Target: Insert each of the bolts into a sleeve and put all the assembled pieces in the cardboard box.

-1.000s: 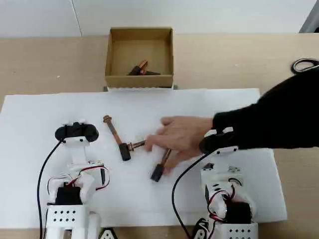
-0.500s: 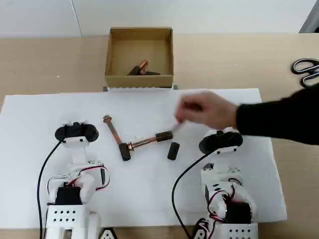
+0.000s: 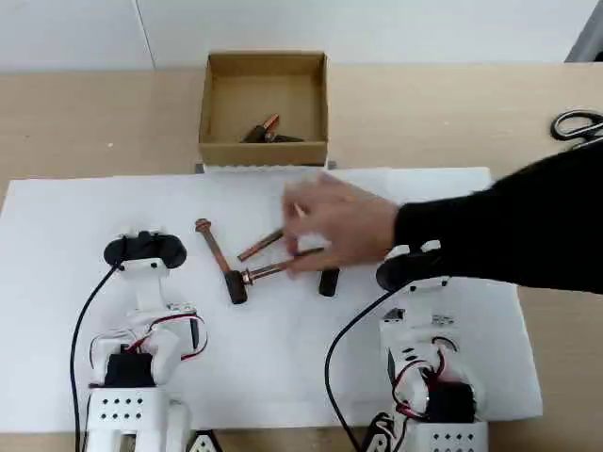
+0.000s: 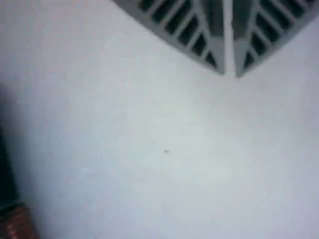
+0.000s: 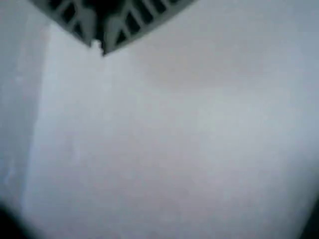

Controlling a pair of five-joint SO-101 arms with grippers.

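A: How far along is it getting?
B: An assembled piece (image 3: 264, 130) is lying in the box (image 3: 215, 104). Bolts (image 3: 217, 252) and a sleeve (image 3: 328, 282) are waiting on the paper (image 3: 94, 217), with a hand (image 3: 344, 226) hovering over them. The left gripper (image 4: 230, 69) and right gripper (image 5: 99, 47) are sitting closed and empty.

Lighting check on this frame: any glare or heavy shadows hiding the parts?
High view: even light, no glare on the white paper; the person's hand covers parts of two bolts, with only faint shadow beneath. Left wrist view: paper evenly lit, one corner dark. Right wrist view: a dimmer band along one paper edge.
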